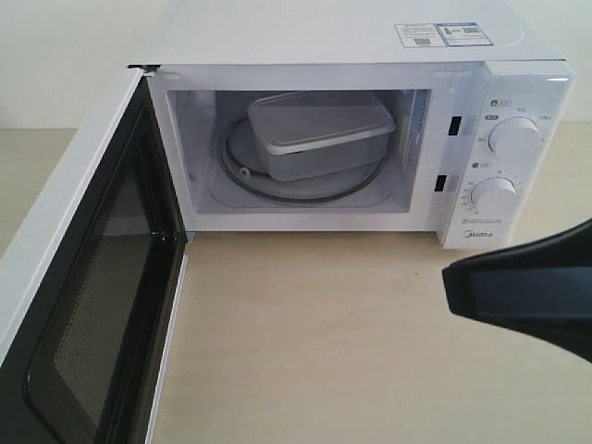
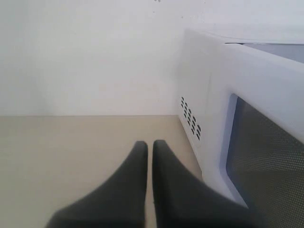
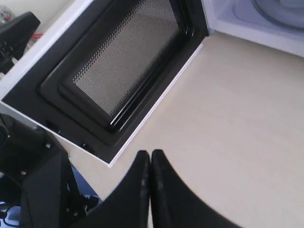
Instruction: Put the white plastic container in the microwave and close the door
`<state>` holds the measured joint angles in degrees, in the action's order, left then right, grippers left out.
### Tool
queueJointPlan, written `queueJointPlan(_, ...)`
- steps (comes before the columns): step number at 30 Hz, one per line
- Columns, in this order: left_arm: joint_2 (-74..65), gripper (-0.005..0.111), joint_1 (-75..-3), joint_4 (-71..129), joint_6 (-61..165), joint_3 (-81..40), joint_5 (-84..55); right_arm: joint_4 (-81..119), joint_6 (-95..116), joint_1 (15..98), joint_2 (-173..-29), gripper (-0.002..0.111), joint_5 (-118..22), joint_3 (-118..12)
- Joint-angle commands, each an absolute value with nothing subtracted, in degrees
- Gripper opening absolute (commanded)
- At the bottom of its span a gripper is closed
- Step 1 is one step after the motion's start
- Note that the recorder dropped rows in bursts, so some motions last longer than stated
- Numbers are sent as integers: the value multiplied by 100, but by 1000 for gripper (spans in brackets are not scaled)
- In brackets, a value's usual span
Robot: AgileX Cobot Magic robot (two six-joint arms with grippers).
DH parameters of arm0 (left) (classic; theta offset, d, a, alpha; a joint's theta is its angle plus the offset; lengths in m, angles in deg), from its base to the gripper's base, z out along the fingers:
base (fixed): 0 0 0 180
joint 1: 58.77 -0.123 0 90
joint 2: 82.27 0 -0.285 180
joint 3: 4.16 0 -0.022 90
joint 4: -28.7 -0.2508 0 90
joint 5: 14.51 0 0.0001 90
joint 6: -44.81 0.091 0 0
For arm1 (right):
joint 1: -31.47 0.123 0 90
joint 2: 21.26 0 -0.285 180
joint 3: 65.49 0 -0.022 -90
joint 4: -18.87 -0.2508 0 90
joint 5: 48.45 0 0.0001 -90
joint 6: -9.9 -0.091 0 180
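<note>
Though the door is cropped, left gripper and right gripper are closed, empty.

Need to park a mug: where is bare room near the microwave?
The table in front of the microwave is bare, between the open door and the right gripper. Inside is crowded: the container covers most of the turntable.

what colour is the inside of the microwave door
Black on the door, grey dotted mesh at its middle; right wrist view shows it best.
</note>
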<state>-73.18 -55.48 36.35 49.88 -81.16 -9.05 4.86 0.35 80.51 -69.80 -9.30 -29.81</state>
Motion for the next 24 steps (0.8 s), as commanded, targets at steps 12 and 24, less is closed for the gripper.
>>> queueJointPlan(12, -7354, 4, -5577, 3634, 4926, -8137, -939, 1013, 483, 7221, -6614, 0, -1852, -2663)
queueJointPlan(24, -7354, 4, -5577, 3634, 4926, -8137, -939, 424, 536, 3650, -4032, 0, -3400, -261)
